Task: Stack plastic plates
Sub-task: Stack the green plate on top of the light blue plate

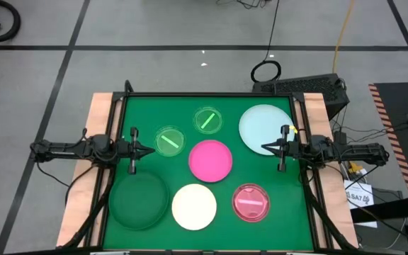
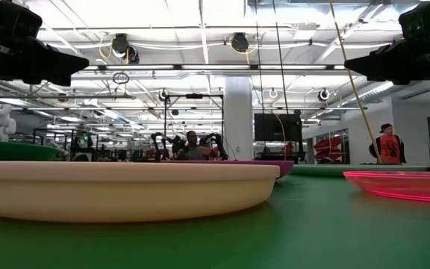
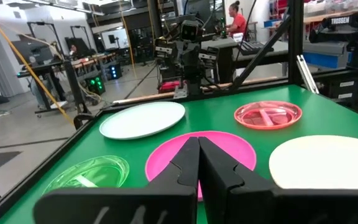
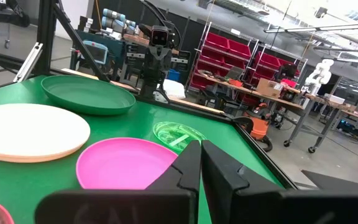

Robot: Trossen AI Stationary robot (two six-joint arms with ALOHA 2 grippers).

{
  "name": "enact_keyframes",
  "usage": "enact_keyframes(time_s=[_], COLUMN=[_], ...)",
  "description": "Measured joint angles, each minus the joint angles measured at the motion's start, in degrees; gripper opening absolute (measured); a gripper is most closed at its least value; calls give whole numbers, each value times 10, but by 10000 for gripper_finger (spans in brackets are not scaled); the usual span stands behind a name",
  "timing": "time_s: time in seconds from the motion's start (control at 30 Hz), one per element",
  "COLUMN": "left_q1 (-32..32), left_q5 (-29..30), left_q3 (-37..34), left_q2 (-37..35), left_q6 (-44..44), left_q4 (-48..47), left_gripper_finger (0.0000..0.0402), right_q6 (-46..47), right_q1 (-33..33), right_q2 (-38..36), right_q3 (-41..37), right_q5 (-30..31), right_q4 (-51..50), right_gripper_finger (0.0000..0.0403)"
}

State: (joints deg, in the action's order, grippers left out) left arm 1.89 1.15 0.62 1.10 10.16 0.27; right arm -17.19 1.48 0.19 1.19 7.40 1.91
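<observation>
Pointing at each other across the green table (image 1: 119, 124), the left gripper (image 1: 149, 151) and the right gripper (image 1: 265, 148) both had their fingers pressed together and held nothing. Between them lay the magenta plate (image 1: 210, 160), with two small green striped plates (image 1: 169, 141) near the left gripper and the pale blue plate (image 1: 264, 127) just beside the right one. Closer to the front edge sat the dark green plate (image 1: 139, 200), the cream plate (image 1: 194, 206) and the small pink plate (image 1: 250, 202), all apart, none stacked.
</observation>
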Motion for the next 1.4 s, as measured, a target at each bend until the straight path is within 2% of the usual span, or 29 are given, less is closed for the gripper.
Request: enact_keyframes(time_s=[0.47, 0.6, 0.77, 0.97, 1.2, 1.4], left_q1=[0, 0, 0, 0, 0, 0], left_q5=[5, 5, 5, 15, 20, 44], left_q3=[-1, -1, -1, 5, 102, 218], left_q2=[0, 0, 0, 0, 10, 69], left_q6=[-2, -36, -71, -51, -86, -107], left_q4=[18, 62, 70, 78, -34, -153], left_gripper_finger=[5, 5, 5, 5, 5, 5], right_q6=[0, 0, 0, 0, -1, -14], right_q1=[0, 0, 0, 0, 0, 0], right_q2=[0, 0, 0, 0, 0, 0], right_q3=[0, 0, 0, 0, 0, 0], right_q5=[0, 0, 0, 0, 0, 0], right_q4=[0, 0, 0, 0, 5, 12], right_gripper_finger=[9, 9, 9, 9, 9, 9])
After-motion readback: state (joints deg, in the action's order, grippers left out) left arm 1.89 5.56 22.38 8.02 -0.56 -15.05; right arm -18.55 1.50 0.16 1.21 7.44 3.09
